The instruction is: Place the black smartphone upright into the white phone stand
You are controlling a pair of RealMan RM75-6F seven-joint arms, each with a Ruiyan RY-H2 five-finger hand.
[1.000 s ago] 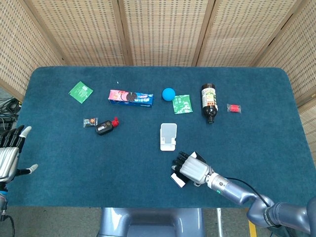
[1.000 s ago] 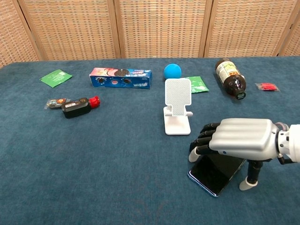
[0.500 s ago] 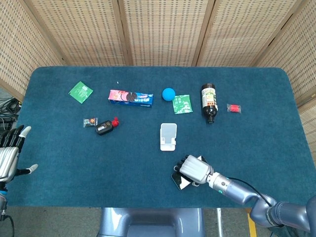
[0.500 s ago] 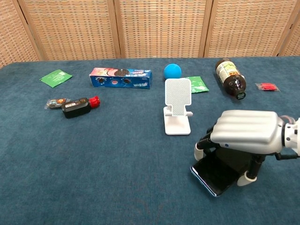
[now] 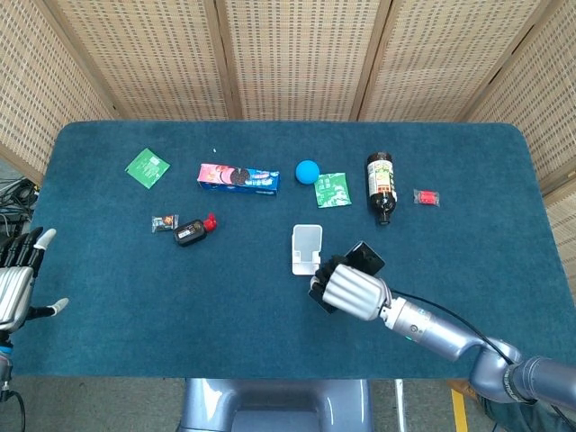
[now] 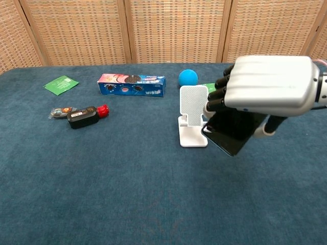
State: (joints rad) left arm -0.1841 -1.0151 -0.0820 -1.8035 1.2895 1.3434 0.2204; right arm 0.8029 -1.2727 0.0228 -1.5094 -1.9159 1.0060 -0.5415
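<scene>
My right hand (image 6: 268,89) (image 5: 353,290) grips the black smartphone (image 6: 234,131) (image 5: 364,256) and holds it tilted in the air, well above the table. The phone hangs just right of the white phone stand (image 6: 193,121) (image 5: 306,249), which stands upright near the table's middle with nothing in it. My left hand (image 5: 18,279) is at the far left edge in the head view, fingers spread, holding nothing.
Behind the stand lie a blue ball (image 6: 188,77), a green packet (image 5: 332,189), a cookie box (image 6: 132,84) and a brown bottle (image 5: 381,185). A small black bottle with a red cap (image 6: 86,116) lies at the left. A green sachet (image 5: 147,166) and a red wrapper (image 5: 426,196) lie farther out.
My right hand has closed on the phone, lifted it off the table and carried it up and back toward the stand. The left hand has not moved.
</scene>
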